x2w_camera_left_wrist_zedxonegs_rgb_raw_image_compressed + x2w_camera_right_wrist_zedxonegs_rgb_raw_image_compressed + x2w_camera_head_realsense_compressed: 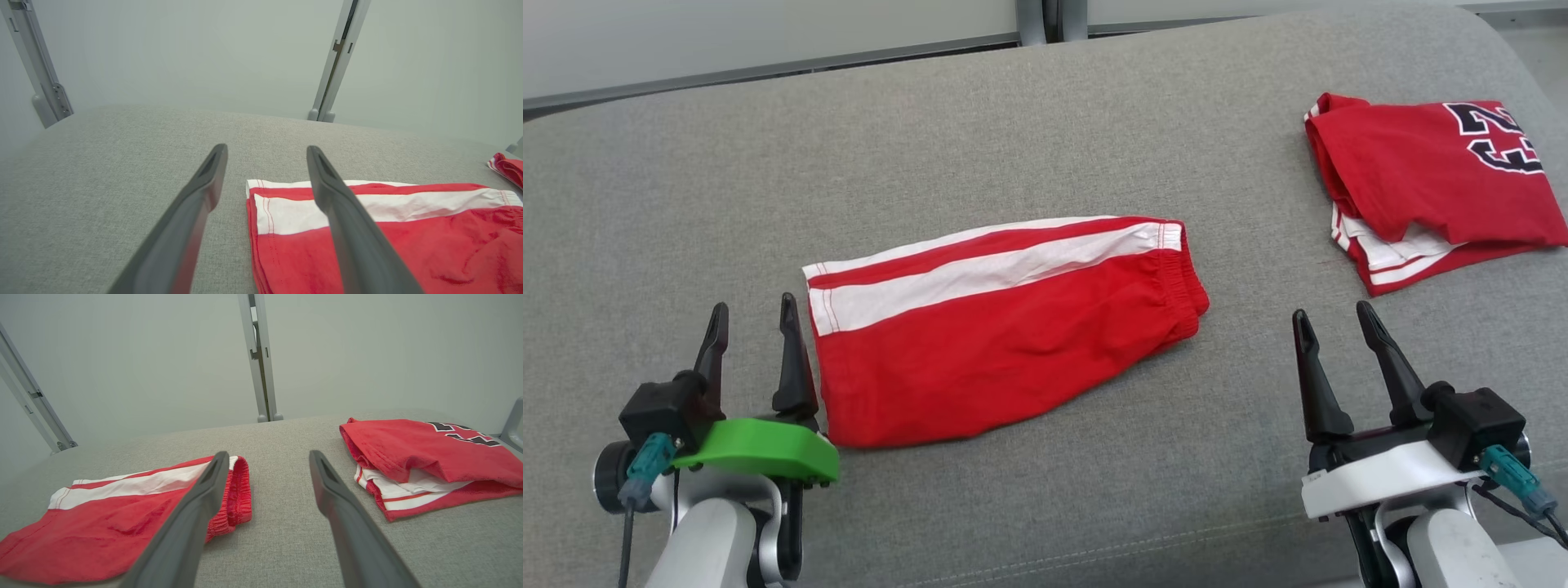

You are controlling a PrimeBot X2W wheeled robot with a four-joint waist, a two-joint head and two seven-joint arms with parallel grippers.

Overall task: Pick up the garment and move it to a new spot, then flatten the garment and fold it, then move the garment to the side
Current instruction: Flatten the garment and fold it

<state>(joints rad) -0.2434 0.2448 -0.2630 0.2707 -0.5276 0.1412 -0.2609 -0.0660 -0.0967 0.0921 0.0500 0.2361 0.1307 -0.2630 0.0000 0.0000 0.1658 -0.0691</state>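
Red shorts (1005, 327) with a white side stripe lie folded flat at the middle of the grey cushion (1013, 122). The left gripper (754, 304) is spread and empty just beside their hem end. The right gripper (1331, 310) is likewise spread and empty near the front edge, and a folded red jersey (1421, 171) lies toward the far right corner.

Bright, white, even light seems to fall from overhead. In the head view the weave of the grey counter (1029, 147) reads crisp, and the red shorts (1005, 351) throw only a thin, pale shadow along their near hem. Their colour is strongly saturated. In the wrist views the left fingers (192, 212) and the right fingers (347, 514) blur out of focus close to the lens. The metal posts (41, 69) lean toward the picture's edges, and the wall behind them looks hazy.
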